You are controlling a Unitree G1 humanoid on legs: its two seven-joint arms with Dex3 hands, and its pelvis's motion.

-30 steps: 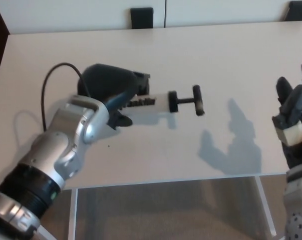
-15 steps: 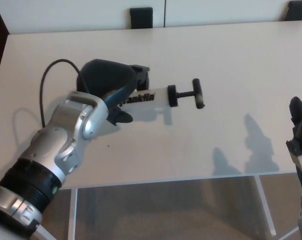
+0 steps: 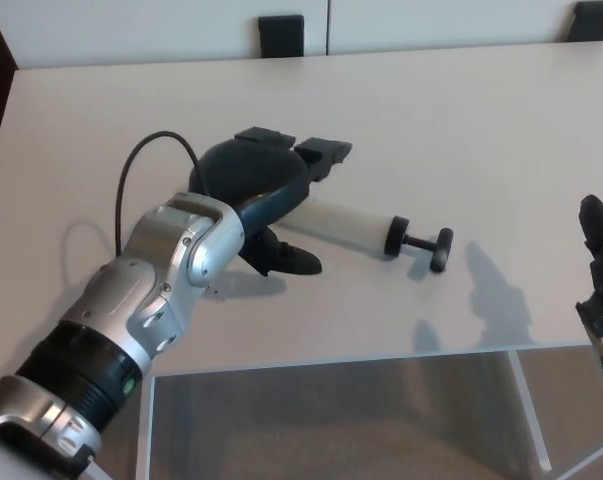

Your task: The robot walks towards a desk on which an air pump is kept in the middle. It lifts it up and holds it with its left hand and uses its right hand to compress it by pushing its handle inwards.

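The air pump (image 3: 346, 222) has a white barrel and a black T-handle (image 3: 431, 247). It stretches toward the right at a slight downward slant, low over the white desk (image 3: 461, 110), with a tight shadow under it. Its left end is hidden behind my left hand (image 3: 256, 180). That hand is open: two fingers (image 3: 324, 152) stretch out above the barrel and the thumb (image 3: 293, 262) lies below it, none wrapped around it. My right hand (image 3: 601, 275) shows only partly at the right edge, off the desk's front corner, fingers up, holding nothing, well apart from the handle.
A black cable (image 3: 131, 180) loops from my left wrist over the desk. Two dark fittings show at the far edge. The desk's front edge runs just below the pump, with floor beyond it.
The pump has swung lower and to the right, its handle now pointing down-right. My left hand's fingers have spread off the barrel. My right hand had dropped to the right edge and stays there.
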